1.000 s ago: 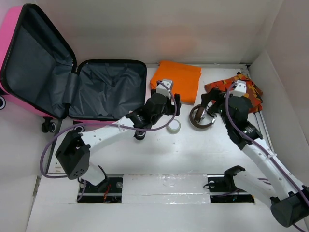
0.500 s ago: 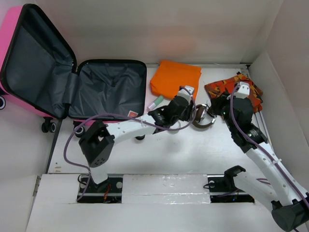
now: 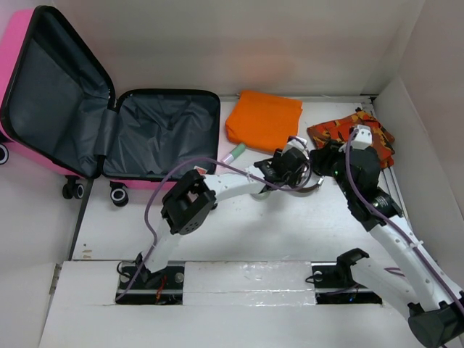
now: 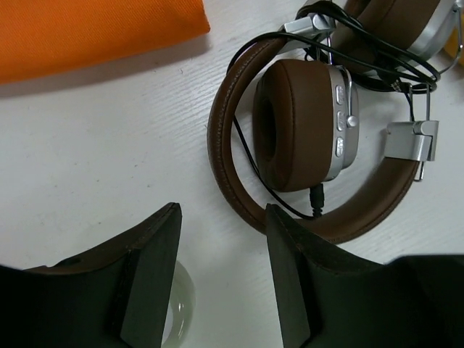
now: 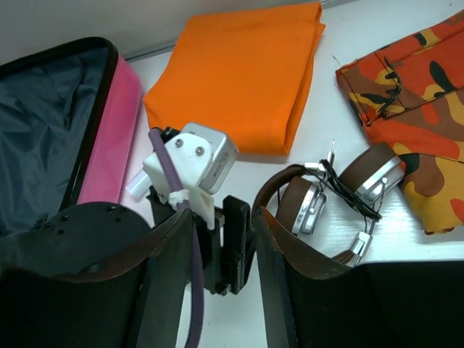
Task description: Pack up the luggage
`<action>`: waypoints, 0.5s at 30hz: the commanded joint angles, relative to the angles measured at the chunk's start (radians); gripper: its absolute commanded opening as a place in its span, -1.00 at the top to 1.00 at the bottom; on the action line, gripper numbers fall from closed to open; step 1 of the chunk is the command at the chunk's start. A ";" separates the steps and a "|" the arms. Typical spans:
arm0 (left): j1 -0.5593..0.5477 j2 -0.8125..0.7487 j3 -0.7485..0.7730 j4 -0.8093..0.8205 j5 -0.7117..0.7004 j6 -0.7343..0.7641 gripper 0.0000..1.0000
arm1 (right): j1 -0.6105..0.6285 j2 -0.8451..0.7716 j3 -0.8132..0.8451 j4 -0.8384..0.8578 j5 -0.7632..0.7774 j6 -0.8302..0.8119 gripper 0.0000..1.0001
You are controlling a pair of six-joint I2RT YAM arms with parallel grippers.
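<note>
Far left on the counter (image 3: 239,225), the luggage (image 3: 163,138) lies open w/ its wheels (image 3: 116,194) twd the near edge, so its wheel-to-top axis runs near-to-far and the two halves spread left-right. Base half is flat w/ grey lining up; the lid is propped up, tilted, on the left, pink shell outward. Left gripper (image 4: 223,210) hovers just beside brown headphones (image 4: 304,123), jaws apart w/ nothing btwn them; right gripper (image 5: 221,217) is well above it, jaws likewise parted & empty.
</note>
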 commanded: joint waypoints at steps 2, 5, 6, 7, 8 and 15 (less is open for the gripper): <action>0.006 0.038 0.107 -0.031 -0.053 -0.013 0.14 | -0.007 -0.009 -0.018 0.042 -0.054 -0.001 0.09; 0.033 0.102 0.175 -0.052 -0.043 -0.013 0.29 | -0.007 -0.020 -0.018 0.032 -0.054 -0.001 0.09; 0.033 0.121 0.190 -0.063 -0.031 -0.013 0.32 | -0.007 -0.029 -0.018 0.032 -0.054 -0.001 0.09; 0.043 0.142 0.225 -0.075 -0.030 -0.004 0.32 | -0.007 -0.038 -0.018 0.032 -0.054 -0.001 0.09; 0.043 0.162 0.244 -0.084 -0.021 -0.004 0.35 | -0.007 -0.038 -0.018 0.032 -0.054 -0.001 0.09; 0.043 0.279 0.302 -0.114 -0.023 0.008 0.69 | -0.007 -0.057 -0.018 0.022 -0.054 -0.001 0.09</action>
